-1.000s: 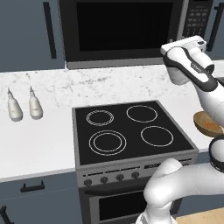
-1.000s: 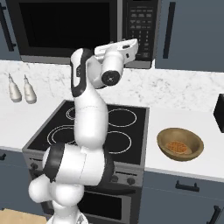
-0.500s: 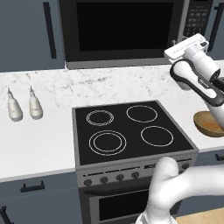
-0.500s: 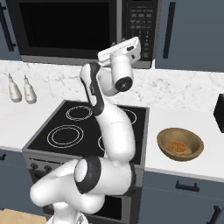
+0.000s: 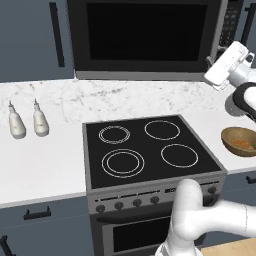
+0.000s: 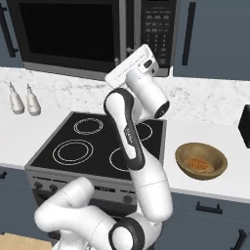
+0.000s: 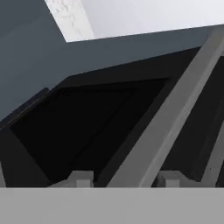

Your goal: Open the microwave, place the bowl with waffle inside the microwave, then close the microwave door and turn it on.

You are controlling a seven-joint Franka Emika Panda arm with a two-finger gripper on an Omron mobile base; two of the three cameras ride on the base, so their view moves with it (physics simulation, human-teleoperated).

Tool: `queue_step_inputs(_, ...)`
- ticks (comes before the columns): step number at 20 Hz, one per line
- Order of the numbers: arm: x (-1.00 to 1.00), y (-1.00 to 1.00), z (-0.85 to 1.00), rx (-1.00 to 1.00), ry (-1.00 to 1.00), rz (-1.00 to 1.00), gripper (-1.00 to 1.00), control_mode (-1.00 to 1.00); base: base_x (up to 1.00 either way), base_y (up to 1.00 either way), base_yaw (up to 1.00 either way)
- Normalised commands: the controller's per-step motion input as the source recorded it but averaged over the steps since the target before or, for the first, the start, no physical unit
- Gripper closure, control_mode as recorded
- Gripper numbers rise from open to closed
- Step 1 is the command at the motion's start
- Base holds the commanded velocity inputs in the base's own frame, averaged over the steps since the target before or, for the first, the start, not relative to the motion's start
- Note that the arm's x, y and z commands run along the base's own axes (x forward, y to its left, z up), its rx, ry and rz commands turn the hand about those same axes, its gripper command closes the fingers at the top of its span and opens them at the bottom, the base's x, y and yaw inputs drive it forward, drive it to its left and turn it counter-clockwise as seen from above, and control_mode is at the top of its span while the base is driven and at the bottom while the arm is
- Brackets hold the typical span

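Observation:
The microwave point(image 5: 145, 37) hangs above the stove, its keypad at the right. The microwave door point(image 6: 68, 31), dark glass in a grey frame, is slightly open. My gripper point(image 6: 128, 51) is up at the door's right edge, beside the keypad point(image 6: 158, 29). In the hand view the gripper point(image 7: 124, 179) is open: its fingertips point(image 7: 81, 178) stand apart with the door's grey frame strip point(image 7: 175, 113) running between them, nothing gripped. The brown bowl point(image 6: 201, 160) with the waffle point(image 6: 197, 162) sits on the counter right of the stove, also the bowl point(image 5: 241, 141) in the left base view.
A black stove point(image 5: 150, 147) with four rings lies below the microwave. Two pale bottles point(image 5: 27, 121) stand on the left counter point(image 5: 45, 165). A dark object point(image 6: 244, 126) stands at the counter's far right edge. Grey cabinets flank the microwave.
The arm's elbow has swung out to the right and lower. The hand has stayed by the microwave door's right edge and tilted. The bowl has not moved, but the door has swung slightly open.

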Motion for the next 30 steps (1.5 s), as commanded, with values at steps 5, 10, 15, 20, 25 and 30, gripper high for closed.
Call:
queue_step_inputs(5, -1.0, 0.0, -0.02, -0.39, -0.15, 0.34, 1.0, -1.0, 0.0, 0.0, 0.0)
queue_step_inputs(10, -1.0, -0.02, -0.01, -0.48, -0.16, 0.28, 1.0, -1.0, 0.0, 0.0, 0.0)
queue_step_inputs(15, -1.0, -0.4, 0.0, -0.45, -0.23, 0.19, -1.0, -1.0, 0.0, 0.0, 0.0)
queue_step_inputs(20, -0.62, -0.86, 0.0, -0.37, -0.27, -0.05, -1.0, -1.0, 0.0, 0.0, 0.0)
queue_step_inputs(25, 1.0, -0.52, -0.26, -0.25, -0.02, -0.28, -1.0, -1.0, 0.0, 0.0, 0.0)
queue_step_inputs(30, 1.0, 0.01, -0.67, -0.5, -0.09, -0.42, -1.0, -1.0, 0.0, 0.0, 0.0)
